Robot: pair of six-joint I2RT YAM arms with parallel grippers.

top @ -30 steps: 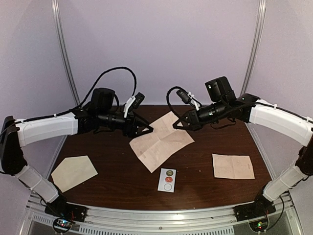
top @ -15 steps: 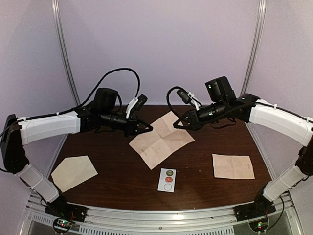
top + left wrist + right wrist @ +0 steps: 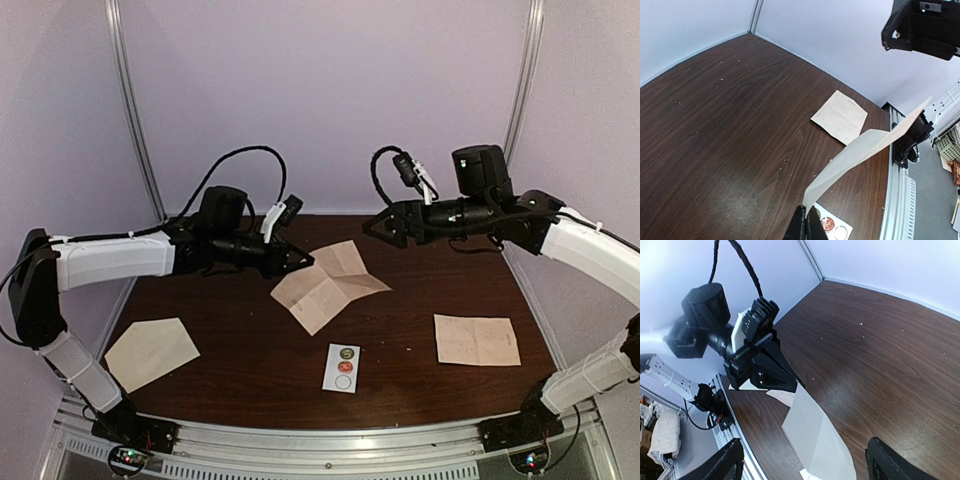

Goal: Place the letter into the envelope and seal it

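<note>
The letter [image 3: 328,285], a pinkish creased sheet, is held up over mid-table by the middle of its upper-left edge. My left gripper [image 3: 303,262] is shut on that edge. In the left wrist view the letter [image 3: 865,149] arches up and away from the shut left gripper [image 3: 807,215]. My right gripper [image 3: 375,228] hovers open above the letter's far right side, touching nothing. In the right wrist view the letter [image 3: 815,432] lies below the two wide-apart fingers [image 3: 725,465] of the right gripper. The cream envelope [image 3: 150,350] lies flat at the near left, apart from both grippers.
A folded pale sheet [image 3: 477,340] lies at the near right, also seen as the folded sheet [image 3: 840,116] in the left wrist view. A small white sticker card [image 3: 342,367] lies near the front edge, just below the letter. Metal rails border the table's front.
The right gripper has opened, let go of the letter and moved up and to the right. The left gripper has shut on the middle of the letter's upper-left edge, and the sheet now hangs from it alone.
</note>
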